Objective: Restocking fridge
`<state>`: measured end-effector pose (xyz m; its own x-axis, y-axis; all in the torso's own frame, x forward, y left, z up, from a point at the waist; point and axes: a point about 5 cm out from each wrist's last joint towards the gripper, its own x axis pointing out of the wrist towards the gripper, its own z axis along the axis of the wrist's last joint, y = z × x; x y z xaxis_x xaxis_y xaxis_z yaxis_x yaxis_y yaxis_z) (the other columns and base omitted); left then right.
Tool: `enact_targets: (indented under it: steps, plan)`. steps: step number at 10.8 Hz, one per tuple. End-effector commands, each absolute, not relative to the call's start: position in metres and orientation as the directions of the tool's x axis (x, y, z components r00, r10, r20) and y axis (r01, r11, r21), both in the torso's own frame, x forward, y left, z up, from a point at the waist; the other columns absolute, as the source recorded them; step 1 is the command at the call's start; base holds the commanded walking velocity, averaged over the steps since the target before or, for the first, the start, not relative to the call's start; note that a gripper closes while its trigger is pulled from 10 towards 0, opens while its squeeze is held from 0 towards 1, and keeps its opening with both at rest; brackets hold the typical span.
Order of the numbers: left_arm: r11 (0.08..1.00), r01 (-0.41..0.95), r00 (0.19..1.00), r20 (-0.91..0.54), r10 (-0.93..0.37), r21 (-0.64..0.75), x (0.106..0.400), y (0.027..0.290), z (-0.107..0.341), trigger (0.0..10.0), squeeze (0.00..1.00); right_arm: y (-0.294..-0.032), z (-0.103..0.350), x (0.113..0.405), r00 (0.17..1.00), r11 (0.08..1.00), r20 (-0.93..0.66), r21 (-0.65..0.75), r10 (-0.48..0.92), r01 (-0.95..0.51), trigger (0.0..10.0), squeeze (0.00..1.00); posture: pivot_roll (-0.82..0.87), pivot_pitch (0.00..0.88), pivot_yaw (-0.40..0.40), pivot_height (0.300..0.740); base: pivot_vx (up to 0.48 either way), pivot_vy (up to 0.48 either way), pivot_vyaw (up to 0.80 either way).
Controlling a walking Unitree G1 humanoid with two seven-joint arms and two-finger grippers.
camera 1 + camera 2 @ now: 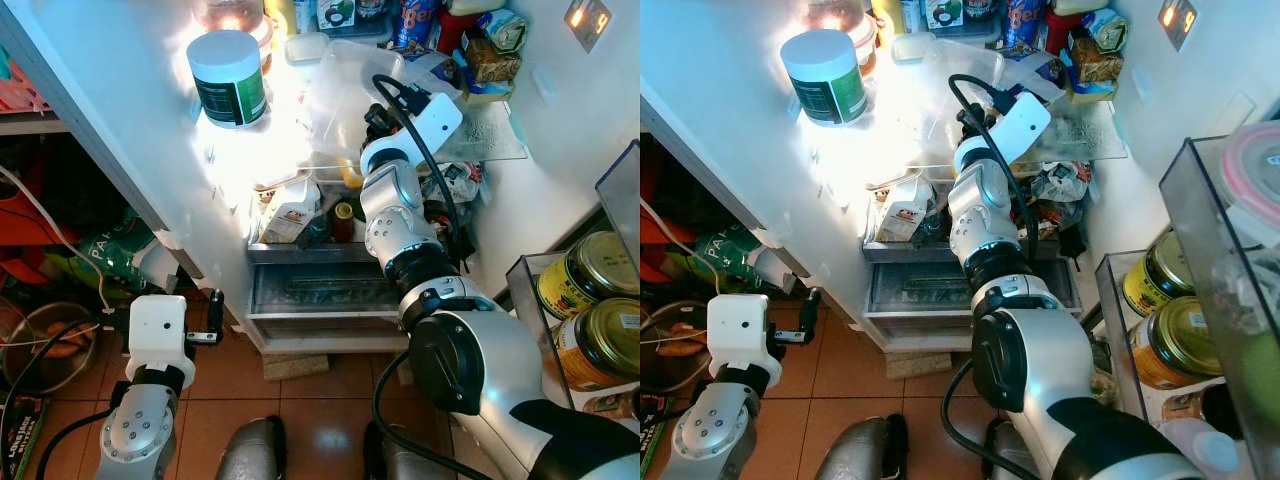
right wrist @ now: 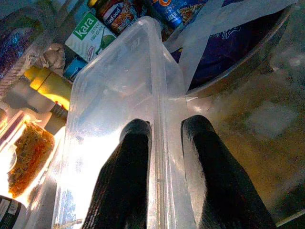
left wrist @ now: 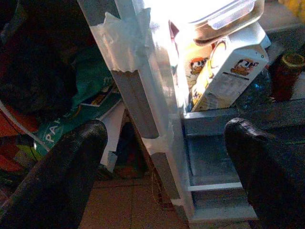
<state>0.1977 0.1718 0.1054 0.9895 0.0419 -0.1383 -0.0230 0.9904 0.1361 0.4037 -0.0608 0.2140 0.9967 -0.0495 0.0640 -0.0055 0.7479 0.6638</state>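
Note:
My right gripper reaches into the open fridge and is shut on the rim of a clear plastic container, whose thin wall sits between the two black fingers. From the head, the container rests tilted on the brightly lit glass shelf, just ahead of my right wrist. My left gripper hangs low beside the fridge's left wall, open, with nothing between its fingers. It faces a milk carton on the lower shelf.
A white tub with a green label stands on the shelf's left. Cartons, bottles and packets crowd the shelf's back. Below sits a drawer. Door bins at right hold gold-lidded jars. Clutter lies left of the fridge.

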Motion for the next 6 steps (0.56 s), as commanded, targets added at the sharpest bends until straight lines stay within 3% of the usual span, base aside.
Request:
enact_targets:
  steps: [1,6]
  plan:
    - [0.988,-0.035,0.985,-0.16,0.059,0.151,0.1953,0.1746,0.1021,10.0,0.0,-0.0445,0.2206,0.4019,0.997,0.748,0.079,0.662,-0.017,-0.039,10.0,1.0,0.17,0.219,0.057,0.74,0.0,0.0,0.0]
    - [0.988,-0.033,0.986,-0.154,0.057,0.154,0.1999,0.1762,0.1016,10.0,0.0,-0.048,0.221,0.4001,0.986,0.796,0.163,0.594,0.017,-0.112,10.0,1.0,0.16,0.206,0.068,0.74,0.0,0.0,0.0]
